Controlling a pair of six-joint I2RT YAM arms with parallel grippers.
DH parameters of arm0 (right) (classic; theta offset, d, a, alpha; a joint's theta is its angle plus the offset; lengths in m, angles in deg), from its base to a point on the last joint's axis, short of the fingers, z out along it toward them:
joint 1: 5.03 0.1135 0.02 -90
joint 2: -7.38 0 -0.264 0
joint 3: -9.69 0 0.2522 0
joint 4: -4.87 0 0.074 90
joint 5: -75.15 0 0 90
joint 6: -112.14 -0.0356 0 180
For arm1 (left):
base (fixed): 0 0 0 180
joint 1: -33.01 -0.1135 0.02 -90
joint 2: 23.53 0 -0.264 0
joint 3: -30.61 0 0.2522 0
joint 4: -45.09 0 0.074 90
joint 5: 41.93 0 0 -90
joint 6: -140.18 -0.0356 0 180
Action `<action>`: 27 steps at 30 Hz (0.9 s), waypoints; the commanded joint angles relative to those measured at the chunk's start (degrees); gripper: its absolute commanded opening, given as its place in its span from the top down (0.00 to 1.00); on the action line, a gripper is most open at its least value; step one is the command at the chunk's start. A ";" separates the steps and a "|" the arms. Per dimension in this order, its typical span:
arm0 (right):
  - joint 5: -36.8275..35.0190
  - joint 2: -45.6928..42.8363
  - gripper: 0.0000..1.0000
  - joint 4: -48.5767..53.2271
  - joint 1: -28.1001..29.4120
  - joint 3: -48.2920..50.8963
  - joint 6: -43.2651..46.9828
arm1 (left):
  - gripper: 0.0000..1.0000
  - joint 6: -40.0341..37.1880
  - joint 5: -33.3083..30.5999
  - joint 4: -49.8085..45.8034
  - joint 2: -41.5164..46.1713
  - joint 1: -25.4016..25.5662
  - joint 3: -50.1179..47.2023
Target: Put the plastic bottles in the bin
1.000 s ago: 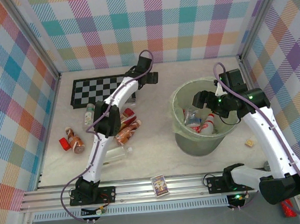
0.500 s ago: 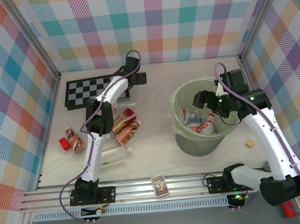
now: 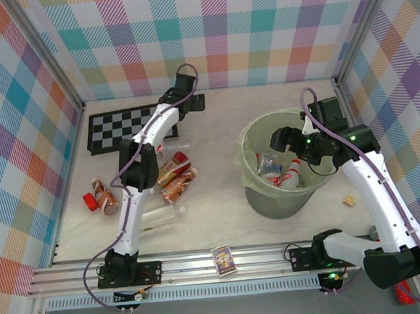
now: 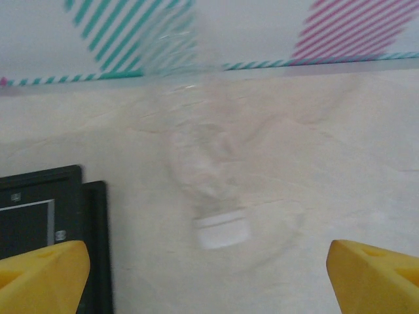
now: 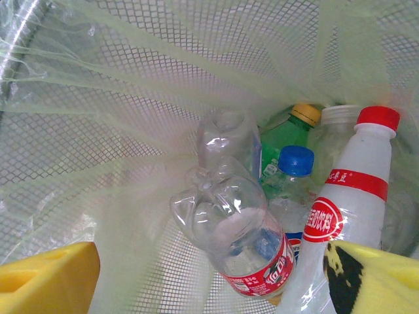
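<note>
1. Bottles out on the counter first. You've got a pair of orange-brown bottles lying side by side in the left half, and a third orange-brown bottle closer to the left edge. A clear bottle lies on its side toward the near edge.
2. Your left tool is up by the far edge, just off the right end of the checkerboard.
3. On the left wrist camera its yellow fingers sit far apart at the bottom corners and grip nothing. A blurred white-capped bottle lies ahead of them near the far wall. Its cap points back at the camera and it is apart from both fingers.
4. Over to the right half, the bin stands about midway between the near and far edges. Your right tool hangs over its open mouth.
5. The right wrist camera looks straight down past the liner and the mesh wall. The fingers are spread wide, with nothing in them.
6. Down in the bin you can see a red-labelled clear bottle, a white bottle with a red cap, a blue-capped bottle and a green bottle with a yellow cap, all bunched together.
7. A picture card box rests on the rail at the near edge.
</note>
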 commanded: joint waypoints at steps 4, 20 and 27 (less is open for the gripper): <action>0.43 -0.87 0.11 -0.24 -0.24 0.26 1.21 | 0.08 1.27 0.29 -2.99 -2.90 1.38 8.65; 1.25 -2.12 0.11 -1.72 -0.24 2.83 0.93 | 0.14 5.73 4.86 -6.06 -15.20 0.12 18.68; 1.13 -2.30 0.11 -2.14 -0.24 4.14 0.87 | 0.15 10.15 6.94 -4.27 -17.78 -1.51 18.67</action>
